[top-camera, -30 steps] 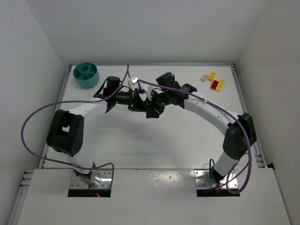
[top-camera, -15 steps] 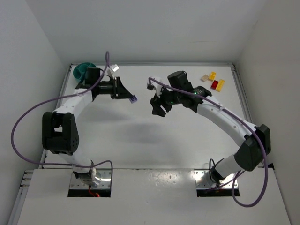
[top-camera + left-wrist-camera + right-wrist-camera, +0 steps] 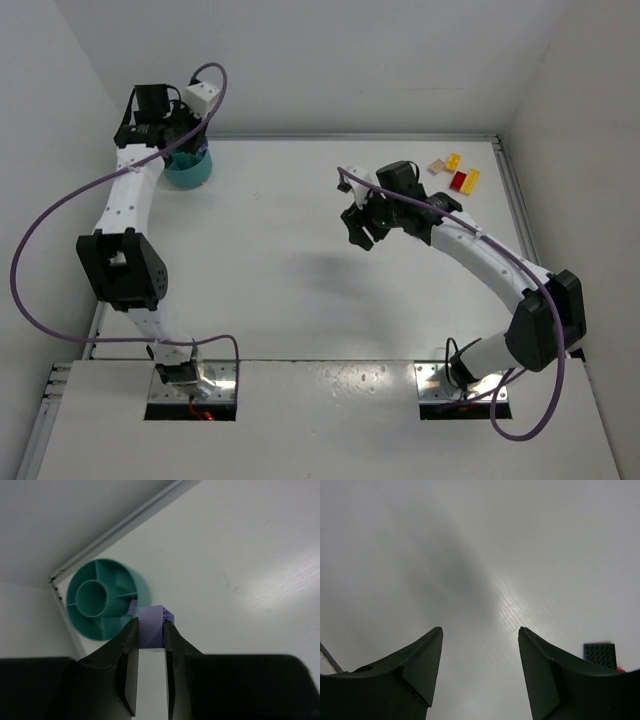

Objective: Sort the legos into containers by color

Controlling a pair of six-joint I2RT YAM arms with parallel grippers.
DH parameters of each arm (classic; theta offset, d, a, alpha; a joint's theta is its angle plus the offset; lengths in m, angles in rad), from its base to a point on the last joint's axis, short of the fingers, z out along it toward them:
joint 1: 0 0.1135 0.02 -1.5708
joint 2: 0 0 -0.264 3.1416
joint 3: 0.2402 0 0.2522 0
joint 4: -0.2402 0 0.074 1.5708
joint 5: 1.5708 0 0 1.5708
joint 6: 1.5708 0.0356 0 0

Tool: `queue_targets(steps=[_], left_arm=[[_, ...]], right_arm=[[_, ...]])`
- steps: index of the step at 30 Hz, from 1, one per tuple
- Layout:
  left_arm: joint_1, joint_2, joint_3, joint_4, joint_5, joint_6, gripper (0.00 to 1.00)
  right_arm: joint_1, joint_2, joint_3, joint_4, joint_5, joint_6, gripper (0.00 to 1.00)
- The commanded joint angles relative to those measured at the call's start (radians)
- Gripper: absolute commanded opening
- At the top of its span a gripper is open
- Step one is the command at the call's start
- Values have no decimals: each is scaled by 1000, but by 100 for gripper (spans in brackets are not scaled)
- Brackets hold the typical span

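Now my left pincer (image 3: 150, 625), nearly closed, grips a purple lego brick (image 3: 151, 632); released early, it could miss the teal bowl (image 3: 75, 582).

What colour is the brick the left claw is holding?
The brick is purple, clearest in the left wrist view.

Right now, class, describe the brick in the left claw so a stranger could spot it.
Start at the round teal bowl in the far left corner. Near it the left claw pinches a purple Lego brick, the only brick held aloft; another purple brick lies in the bowl.
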Motion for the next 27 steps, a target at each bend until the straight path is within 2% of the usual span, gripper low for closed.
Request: queue_targets(steps=[1,4,8,15,27], left_arm=[[22,96,77,-58,-197,258,0],[22,160,114,-78,-246,360,0],[22,226,157,-78,-315,416,0],[22,302,168,-50,-412,460,0],[22,369,180,17,-466,526,0]], right_arm=[[-17,-3,-20,40,32,21,63],[-35,-3,-29,49,41,21,63],[-56,-3,-29,49,41,21,63],[-66,8,-38,60,32,30,63],[-75,-2,-38,60,32,30,63]])
